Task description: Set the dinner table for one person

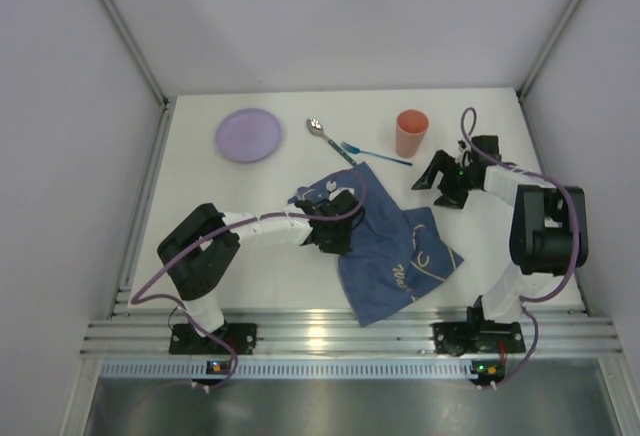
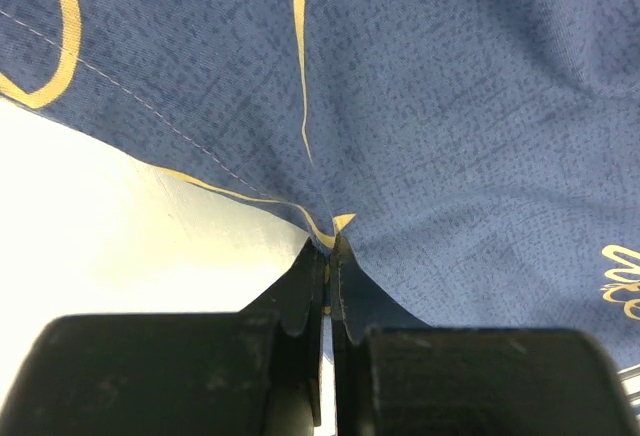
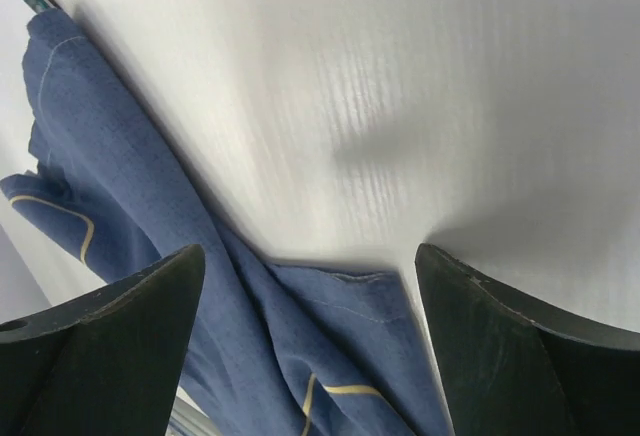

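White dinner table (image 1: 200,181) lies beneath left tool (image 2: 325,254), clenched on blue cloth (image 2: 450,106), and beneath released right tool (image 3: 310,256).

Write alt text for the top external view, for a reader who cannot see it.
The left gripper is shut on a crumpled blue cloth with yellow drawings at the centre of a white tabletop, while the open right gripper hovers beside it. Farther back are a round lilac plate, a metal spoon, a blue plastic fork and an orange cup.
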Robot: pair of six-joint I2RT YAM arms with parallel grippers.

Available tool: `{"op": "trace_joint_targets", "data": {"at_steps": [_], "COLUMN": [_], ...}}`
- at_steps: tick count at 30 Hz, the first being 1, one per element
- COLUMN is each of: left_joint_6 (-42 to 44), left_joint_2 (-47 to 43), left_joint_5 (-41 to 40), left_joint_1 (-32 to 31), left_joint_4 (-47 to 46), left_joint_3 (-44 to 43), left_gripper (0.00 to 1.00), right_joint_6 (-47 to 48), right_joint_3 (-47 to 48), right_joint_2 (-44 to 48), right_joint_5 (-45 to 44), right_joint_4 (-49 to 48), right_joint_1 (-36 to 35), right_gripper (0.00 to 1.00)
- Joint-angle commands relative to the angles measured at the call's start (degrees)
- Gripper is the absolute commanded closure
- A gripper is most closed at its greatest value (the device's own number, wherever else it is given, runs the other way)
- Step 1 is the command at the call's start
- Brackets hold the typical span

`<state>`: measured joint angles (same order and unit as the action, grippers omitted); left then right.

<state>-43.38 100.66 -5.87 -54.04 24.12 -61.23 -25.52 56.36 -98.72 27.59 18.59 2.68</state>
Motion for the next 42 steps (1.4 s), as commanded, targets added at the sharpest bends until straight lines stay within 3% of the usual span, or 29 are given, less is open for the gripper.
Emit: {"op": "trace_joint_targets", "data": {"at_steps": [1,7,23,27,36,42], "left_joint_6": [0.5,0.8,1.3,1.5,2.1,2.2], "left_joint_2": [-1.7,-0.6,-2.4,-2.5,-0.6,-0.6], "left_joint_5": [-1.4,-2.0,-2.9,-3.2,-2.3,-1.8], "left_joint_1": [0.2,0.3,2.7,3.2,3.3,4.6], "left_joint_4": [1.6,2.3,3.1,3.3,3.2,3.1], "left_joint_3": [-0.5,-2.0,-0.4,-0.4,-2.0,-2.5], "left_gripper": [1.00,1.00,1.00,1.00,1.00,1.00], "right_joint_6": [-2.4,-5.2,2.0,1.8,-3.2,-3.0], "right_joint_3": [-3.3,-11.2,-9.2,-10.2,-17.2,-17.2], "right_joint_2": [-1.4,4.7,9.9,11.0,9.3,9.4], "right_joint_5": [0.7,-2.3,-18.4,-20.0,-9.7,-9.1], "right_joint_4": [-5.6,-6.2,6.6,8.7,-0.2,0.0], "right_joint_1": [-2.2,-10.0,-4.4,-4.5,-9.3,-9.9], "right_gripper": [0.14,0.17,0.17,0.23,0.35,0.62]}}
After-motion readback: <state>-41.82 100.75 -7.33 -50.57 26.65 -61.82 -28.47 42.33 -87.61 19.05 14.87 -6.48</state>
